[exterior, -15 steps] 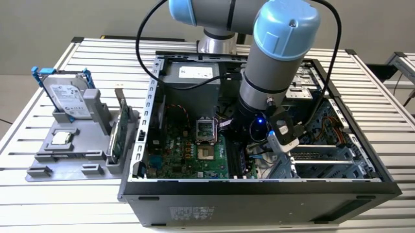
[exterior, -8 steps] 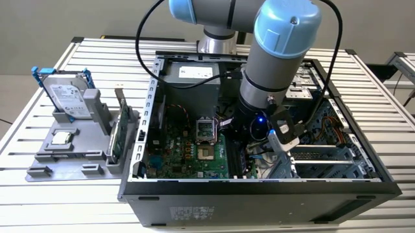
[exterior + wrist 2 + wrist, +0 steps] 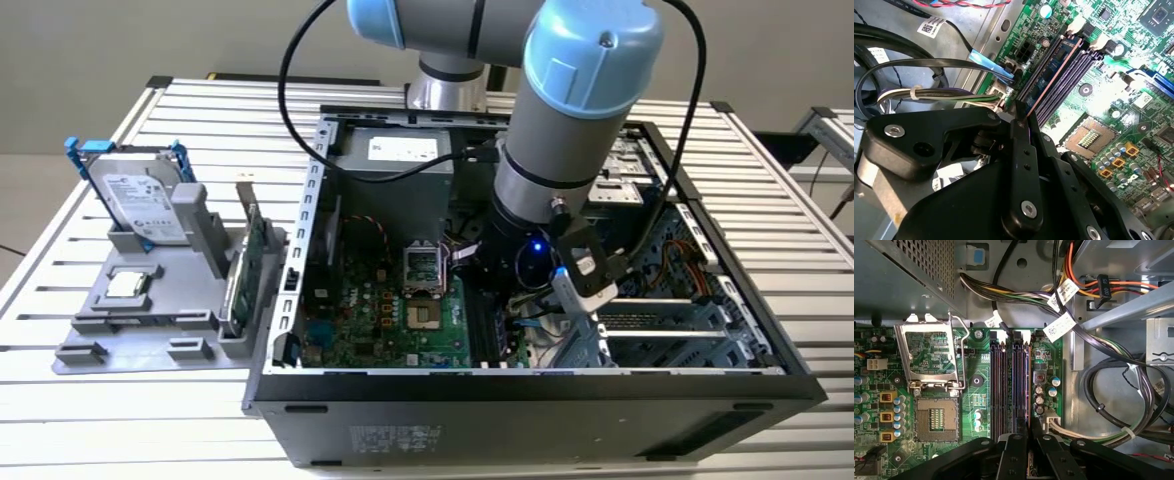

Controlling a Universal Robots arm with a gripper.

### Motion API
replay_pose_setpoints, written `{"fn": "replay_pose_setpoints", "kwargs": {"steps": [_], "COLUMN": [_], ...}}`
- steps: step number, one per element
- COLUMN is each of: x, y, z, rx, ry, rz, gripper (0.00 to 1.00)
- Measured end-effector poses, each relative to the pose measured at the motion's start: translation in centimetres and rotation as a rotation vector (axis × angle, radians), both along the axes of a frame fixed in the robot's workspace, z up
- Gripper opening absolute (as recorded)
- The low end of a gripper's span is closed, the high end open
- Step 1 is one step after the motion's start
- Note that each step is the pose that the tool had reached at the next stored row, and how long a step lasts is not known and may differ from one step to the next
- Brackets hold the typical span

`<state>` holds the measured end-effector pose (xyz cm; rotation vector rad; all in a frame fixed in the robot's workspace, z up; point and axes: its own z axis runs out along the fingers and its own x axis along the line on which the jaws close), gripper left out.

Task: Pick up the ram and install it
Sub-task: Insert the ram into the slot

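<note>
The ram (image 3: 1054, 62) is a thin blue stick standing on edge in the outermost black memory slot (image 3: 1021, 385) of the green motherboard (image 3: 374, 310). In the first wrist view the ram (image 3: 1029, 390) shows as a narrow line along that slot. My gripper (image 3: 1021, 119) is shut on the near end of the stick, and its black fingers (image 3: 1015, 452) press close on either side of it. In the exterior view my arm (image 3: 574, 120) reaches down into the open computer case (image 3: 534, 395) over the memory slots.
An open CPU socket (image 3: 936, 417) lies beside the slots. Cable bundles (image 3: 1114, 390) and drive bays crowd the case on the other side. Outside the case, a grey holder (image 3: 147, 320) carries a hard drive (image 3: 140, 205), a green expansion card (image 3: 244, 265) and a chip (image 3: 127, 285).
</note>
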<state>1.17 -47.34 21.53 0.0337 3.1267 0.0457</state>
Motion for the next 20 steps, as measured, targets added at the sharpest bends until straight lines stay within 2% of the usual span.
{"fn": "replay_pose_setpoints", "kwargs": {"steps": [8, 20], "x": [0.0, -0.01], "y": [0.01, 0.13], "z": [-0.29, -0.38], "rx": [-0.0017, -0.0043], "ry": [0.0, 0.0], "rz": [0.0, 0.002], "gripper": [0.0, 0.0]}}
